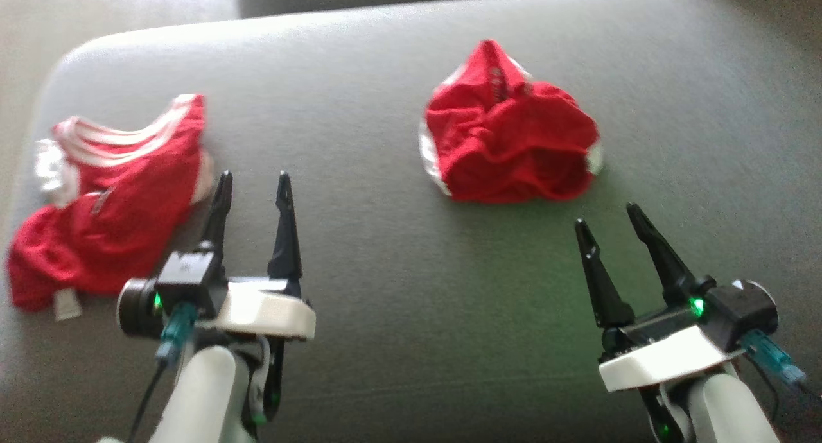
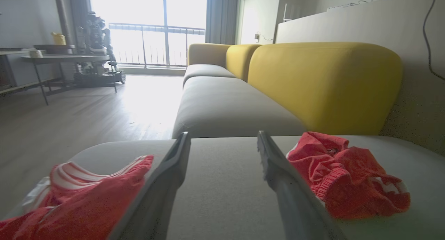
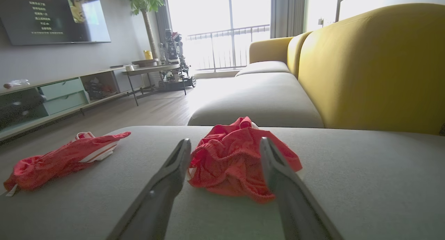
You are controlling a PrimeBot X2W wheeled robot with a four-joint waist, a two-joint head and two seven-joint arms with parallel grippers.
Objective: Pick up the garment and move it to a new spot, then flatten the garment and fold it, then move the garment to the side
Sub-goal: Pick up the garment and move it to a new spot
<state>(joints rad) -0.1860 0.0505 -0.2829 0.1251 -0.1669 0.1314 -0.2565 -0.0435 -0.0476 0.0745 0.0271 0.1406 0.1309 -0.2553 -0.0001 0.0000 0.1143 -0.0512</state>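
Two red garments are lying well apart on the grey cushion [image 1: 385, 282]. The striped garment [image 1: 109, 205], red with white bands, is resting fairly flat at the cushion's left end, just beside the left gripper [image 1: 253, 176]. That gripper's fingers are standing wide apart and holding nothing; whether the outer one is brushing the cloth cannot be told. In the left wrist view a finger is covering the garment's near edge and the frame's bottom is cutting off the rest. The crumpled garment [image 1: 507, 141] is sitting in a heap toward the middle-right, ahead of the right gripper [image 1: 607, 215], which is likewise gaping and empty, clear of the cloth. In the right wrist view its fingers are hiding the heap's sides. Blur in the head view is making a dark marking on the heap unreadable.
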